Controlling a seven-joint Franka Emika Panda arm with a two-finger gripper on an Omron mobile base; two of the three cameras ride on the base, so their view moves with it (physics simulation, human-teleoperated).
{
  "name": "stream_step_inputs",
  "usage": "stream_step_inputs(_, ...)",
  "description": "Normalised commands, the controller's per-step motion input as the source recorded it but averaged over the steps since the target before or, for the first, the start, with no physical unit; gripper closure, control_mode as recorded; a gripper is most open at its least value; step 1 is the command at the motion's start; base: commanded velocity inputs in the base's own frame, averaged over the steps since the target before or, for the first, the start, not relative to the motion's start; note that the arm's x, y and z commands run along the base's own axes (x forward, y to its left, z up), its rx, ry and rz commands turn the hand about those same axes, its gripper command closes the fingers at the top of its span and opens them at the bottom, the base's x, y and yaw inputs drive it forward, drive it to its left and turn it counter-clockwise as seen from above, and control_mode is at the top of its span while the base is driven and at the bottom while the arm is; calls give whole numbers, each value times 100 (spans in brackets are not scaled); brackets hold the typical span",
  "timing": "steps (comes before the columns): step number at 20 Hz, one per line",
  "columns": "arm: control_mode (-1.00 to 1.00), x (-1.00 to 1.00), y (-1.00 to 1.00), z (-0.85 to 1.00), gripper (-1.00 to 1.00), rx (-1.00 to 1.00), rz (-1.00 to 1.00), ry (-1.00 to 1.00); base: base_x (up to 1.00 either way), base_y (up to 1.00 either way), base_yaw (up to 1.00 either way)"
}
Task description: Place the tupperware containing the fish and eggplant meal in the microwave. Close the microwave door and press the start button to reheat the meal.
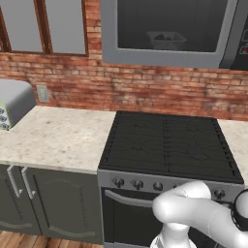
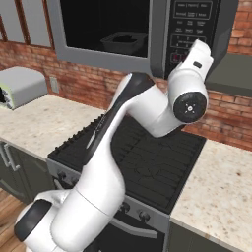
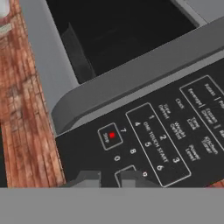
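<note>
Hand view: claw [image 3: 107, 178] at the black button panel [image 3: 175, 131] of the microwave [image 3: 131, 83]. Two dark fingertips [image 3: 85, 178] rise side by side with a narrow gap between them, nothing held; they stand just below a small button with a red dot [image 3: 110, 136]. Whether they touch the panel cannot be told.

Right base view: white arm [image 2: 123, 128] reaches up from the lower left, its wrist against the panel [image 2: 192, 29] on the microwave's right side. Tupperware [image 2: 124, 42] sits inside the microwave [image 2: 103, 56], seen through the dark window pane; dark contents barely visible.

Left base view: tupperware [image 1: 166, 39] behind the pane of the door [image 1: 164, 59], door shut flush with the grey frame. Black stove [image 1: 169, 145] directly below, knobs along its front. Speckled tabletop [image 1: 58, 135] to the stove's left, with a grey toaster [image 1: 14, 104] at its far left edge. Brick wall [image 1: 145, 87] behind, and grey-paned cabinet doors [image 1: 43, 26] above left.
</note>
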Motion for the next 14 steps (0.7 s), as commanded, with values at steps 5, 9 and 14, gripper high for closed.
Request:
stream_step_inputs(5, -100, 21, -11, 0, 100, 3, 9, 0, 0, 0, 0)
stream_step_inputs(9, -100, 16, -14, 0, 100, 2, 5, 0, 0, 0, 0)
stream_step_inputs(14, -100, 22, -4, 0, 100, 0, 2, 0, 0, 0, 0)
